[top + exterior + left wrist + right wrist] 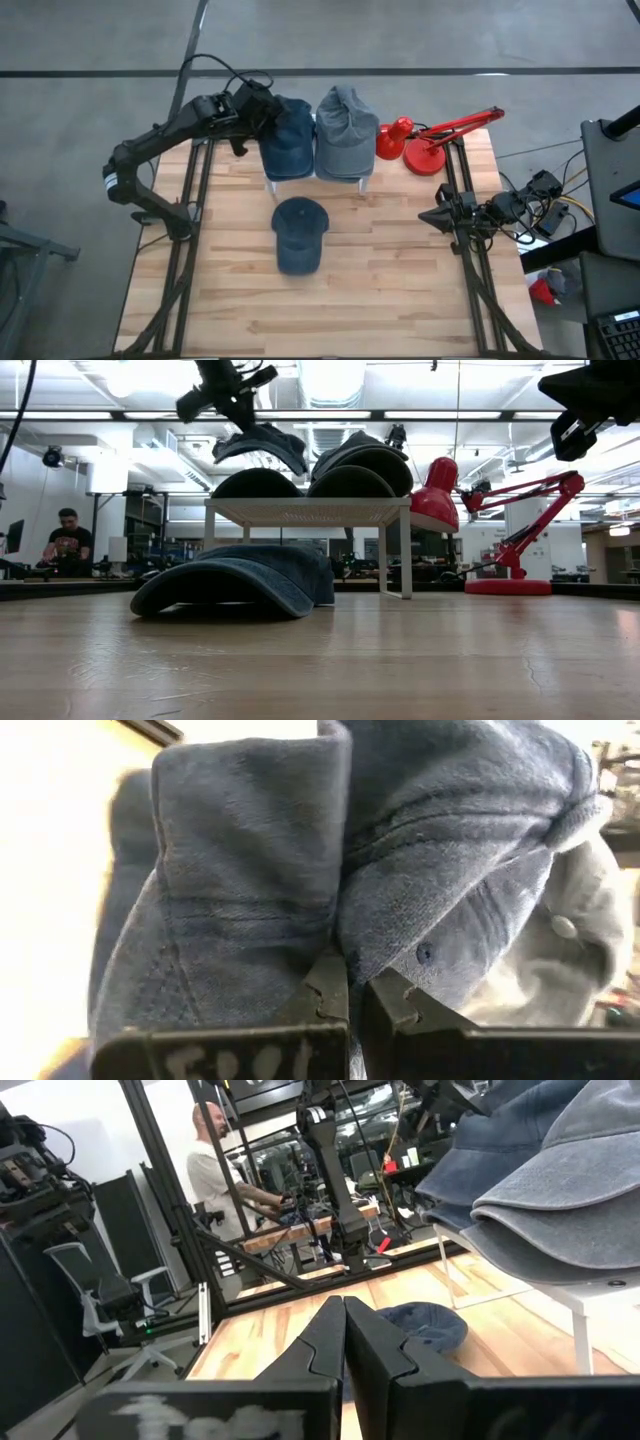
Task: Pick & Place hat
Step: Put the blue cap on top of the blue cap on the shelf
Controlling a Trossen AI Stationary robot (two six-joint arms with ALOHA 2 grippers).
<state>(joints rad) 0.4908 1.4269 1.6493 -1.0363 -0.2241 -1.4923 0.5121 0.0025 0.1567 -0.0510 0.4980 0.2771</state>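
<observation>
At the table's far edge, on a small white rack (318,182), sit a dark blue cap (287,140) and a stack of grey caps (346,132), side by side and touching. Left gripper (252,112) reaches in from the left, fingers closed and pinching a second dark blue cap at its left side; left wrist view shows the denim fabric (330,860) bunched right at the fingertips (325,990). Low view: that cap's brim (262,444) lifted, tilted above the rack top. A third dark blue cap (299,233) lies flat on the wooden table (400,290) just in front of the rack, apart from both grippers. Red desk lamp (425,138) right of the rack. Right gripper (440,216) waits at the table's right edge, fingers together, empty.
</observation>
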